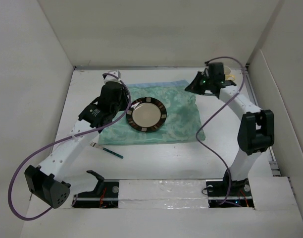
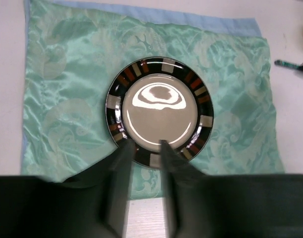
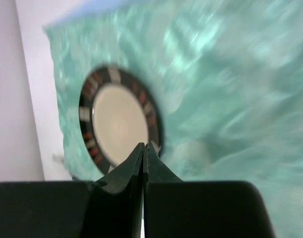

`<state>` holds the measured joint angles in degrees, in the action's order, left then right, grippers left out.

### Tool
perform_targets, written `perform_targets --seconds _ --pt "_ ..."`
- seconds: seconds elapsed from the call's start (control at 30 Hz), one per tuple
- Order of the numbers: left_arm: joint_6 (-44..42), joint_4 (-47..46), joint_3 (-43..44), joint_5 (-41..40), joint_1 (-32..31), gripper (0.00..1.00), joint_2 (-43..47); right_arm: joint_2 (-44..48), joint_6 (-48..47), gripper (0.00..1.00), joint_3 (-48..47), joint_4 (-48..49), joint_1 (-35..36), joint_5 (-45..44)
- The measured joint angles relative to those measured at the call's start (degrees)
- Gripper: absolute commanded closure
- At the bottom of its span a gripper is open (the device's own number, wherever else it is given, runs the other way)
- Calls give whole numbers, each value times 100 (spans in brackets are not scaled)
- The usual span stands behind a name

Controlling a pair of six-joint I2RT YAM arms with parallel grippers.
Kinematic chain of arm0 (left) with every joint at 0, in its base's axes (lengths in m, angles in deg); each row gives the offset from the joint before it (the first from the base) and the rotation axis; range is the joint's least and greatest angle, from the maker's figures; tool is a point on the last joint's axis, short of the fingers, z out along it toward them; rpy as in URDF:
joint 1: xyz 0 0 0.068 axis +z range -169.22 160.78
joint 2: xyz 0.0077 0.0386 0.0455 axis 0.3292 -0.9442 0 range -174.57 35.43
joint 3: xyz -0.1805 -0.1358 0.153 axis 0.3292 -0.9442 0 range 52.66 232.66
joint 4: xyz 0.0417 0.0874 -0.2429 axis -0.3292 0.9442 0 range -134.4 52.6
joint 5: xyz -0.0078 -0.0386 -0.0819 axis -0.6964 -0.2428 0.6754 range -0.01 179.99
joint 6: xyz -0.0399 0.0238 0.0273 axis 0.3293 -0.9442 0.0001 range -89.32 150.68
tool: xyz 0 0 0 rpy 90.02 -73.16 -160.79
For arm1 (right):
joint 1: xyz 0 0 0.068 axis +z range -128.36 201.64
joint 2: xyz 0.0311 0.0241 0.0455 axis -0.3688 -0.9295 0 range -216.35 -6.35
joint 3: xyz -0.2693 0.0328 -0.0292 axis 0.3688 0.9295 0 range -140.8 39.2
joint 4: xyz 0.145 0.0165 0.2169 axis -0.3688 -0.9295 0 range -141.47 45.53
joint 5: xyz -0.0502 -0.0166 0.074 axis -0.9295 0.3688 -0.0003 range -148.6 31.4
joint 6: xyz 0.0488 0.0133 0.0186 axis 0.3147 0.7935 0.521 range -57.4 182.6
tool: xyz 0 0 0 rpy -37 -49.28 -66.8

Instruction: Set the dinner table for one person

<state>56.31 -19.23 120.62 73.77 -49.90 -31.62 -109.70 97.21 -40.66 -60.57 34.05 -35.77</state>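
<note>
A round plate [image 1: 147,115] with a cream centre and a dark striped rim lies on a mint-green placemat [image 1: 183,121] on the white dinner table [image 1: 161,161]. My left gripper [image 1: 125,106] hovers at the plate's left rim. In the left wrist view it [image 2: 144,144] is open and empty over the plate's [image 2: 160,111] near rim. My right gripper [image 1: 193,86] hangs at the back right of the placemat. In the right wrist view it [image 3: 144,145] is shut and empty, with the plate [image 3: 117,121] blurred beyond.
A teal-handled utensil [image 1: 112,151] lies on the table in front of the placemat, at the left. A pale yellow object [image 1: 234,75] sits at the back right corner. Another teal-handled item [image 2: 287,63] lies right of the placemat. White walls enclose the table.
</note>
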Motion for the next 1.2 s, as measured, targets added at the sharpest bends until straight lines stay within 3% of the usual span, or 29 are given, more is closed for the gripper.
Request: perform_targets --seconds 0.03,0.07,0.23,0.27,0.33,0.37,0.4,0.47,0.73,1.2 --pt "-37 -42 4 66 0 95 0 33 -57 100 -310 -166 -245 -184" --pt "-66 -76 7 149 0 100 0 37 -109 100 -573 -286 -461 -393" --pt "-157 -254 -13 472 0 100 9 -361 -332 99 -2435 -1005 -1423 -1862" --pt "-162 -328 -46 540 0 100 35 -505 -343 88 -2796 -1123 -1545 -2146" --pt "-188 -391 -109 660 0 90 105 -804 -361 72 -3399 -1364 -1707 -2592" --pt "-208 -404 -120 702 0 84 131 -1003 -363 57 -3705 -1526 -1759 -2752" --pt "-227 -417 -125 741 0 74 144 -1191 -354 52 -3971 -1652 -1784 -2874" --pt "-260 -459 -127 800 0 69 146 -1635 -374 45 -4474 -1945 -1818 -3069" --pt "-337 -481 -142 876 0 65 46 -2780 -284 40 -4870 -2793 -1847 -3298" --pt "-415 -481 -142 964 0 65 -295 -2883 168 39 -4870 -2761 -2109 -3147"
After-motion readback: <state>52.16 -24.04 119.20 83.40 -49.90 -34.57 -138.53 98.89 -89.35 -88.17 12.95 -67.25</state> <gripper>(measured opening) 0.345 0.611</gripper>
